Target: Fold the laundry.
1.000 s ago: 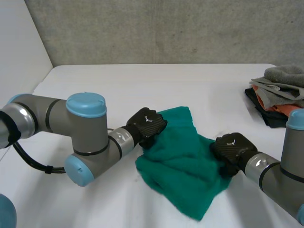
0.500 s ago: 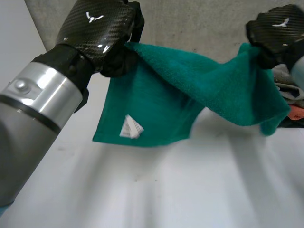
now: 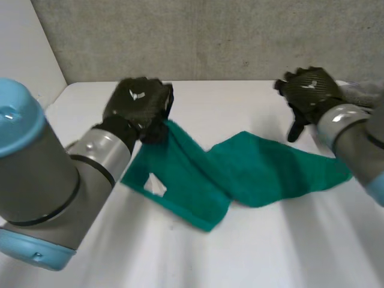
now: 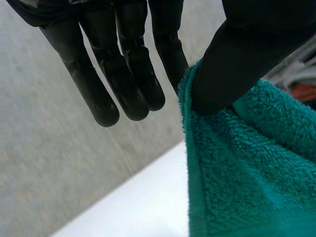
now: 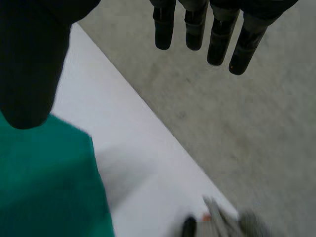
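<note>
Half a second ago the green towel [image 3: 258, 171] hung in the air, stretched between both hands. It has come down and now lies along the white worktop [image 3: 240, 258] in a long, rumpled band, doubled over itself near the middle. The right hand [image 3: 309, 90] has let go: its fingers [image 5: 217, 34] are straight and spread, near the towel's end and clear of it. The left hand [image 3: 139, 103] is at the opposite corner, which rises to meet it. It holds the corner pinched between thumb and forefinger. The towel is thick looped terry with a small white label [image 3: 155, 185].
</note>
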{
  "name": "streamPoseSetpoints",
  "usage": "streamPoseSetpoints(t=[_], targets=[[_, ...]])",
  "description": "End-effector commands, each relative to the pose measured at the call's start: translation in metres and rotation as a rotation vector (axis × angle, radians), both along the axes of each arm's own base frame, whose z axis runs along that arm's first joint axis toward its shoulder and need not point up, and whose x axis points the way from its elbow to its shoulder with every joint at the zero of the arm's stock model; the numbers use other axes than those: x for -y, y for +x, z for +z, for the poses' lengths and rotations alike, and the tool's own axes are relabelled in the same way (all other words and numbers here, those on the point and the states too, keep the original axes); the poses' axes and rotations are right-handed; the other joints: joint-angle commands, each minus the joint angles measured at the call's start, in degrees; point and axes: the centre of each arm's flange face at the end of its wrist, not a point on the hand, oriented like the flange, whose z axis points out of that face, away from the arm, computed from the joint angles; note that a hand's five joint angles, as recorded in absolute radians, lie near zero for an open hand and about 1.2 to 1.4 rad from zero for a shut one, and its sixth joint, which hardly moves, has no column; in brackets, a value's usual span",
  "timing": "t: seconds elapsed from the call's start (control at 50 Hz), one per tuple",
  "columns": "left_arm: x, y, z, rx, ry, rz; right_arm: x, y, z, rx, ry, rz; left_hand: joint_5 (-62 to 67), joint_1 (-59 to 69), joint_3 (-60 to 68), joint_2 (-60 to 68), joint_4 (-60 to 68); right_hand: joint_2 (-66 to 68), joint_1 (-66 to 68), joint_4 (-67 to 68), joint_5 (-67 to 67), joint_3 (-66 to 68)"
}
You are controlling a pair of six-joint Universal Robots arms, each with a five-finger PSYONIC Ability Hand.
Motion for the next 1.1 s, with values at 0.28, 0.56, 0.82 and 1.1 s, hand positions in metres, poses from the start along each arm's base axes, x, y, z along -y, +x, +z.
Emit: streamPoseSetpoints(t=[0.28,0.56,0.82,1.1], targets=[[-0.047,-0.011,0.06,-0.105,-0.113,-0.116,-0.056,-0.038,-0.092,0.382,0.545,-0.019,13.9,14.0,11.8,11.5,11.4,8.5,10.4,8.4,7.8,8.9],[-0.054,-0.01,0.072,-0.131,-0.14,-0.123,-0.044,0.0,-0.128,0.431,0.535,-0.026,13.9,14.0,11.8,11.5,11.4,18.3,20.1,18.2,17.5,18.6],[-0.05,0.001,0.071,-0.114,-0.135,-0.091,-0.047,-0.043,-0.049,0.122,0.272,0.036,13.9,14.0,11.8,11.5,11.4,65.8,67.7,65.7,65.1,66.2],[-0.039,0.02,0.05,-0.072,-0.081,-0.032,0.0,-0.088,0.033,-0.134,0.197,0.022,13.9,14.0,11.8,11.5,11.4,65.8,67.7,65.7,65.1,66.2]])
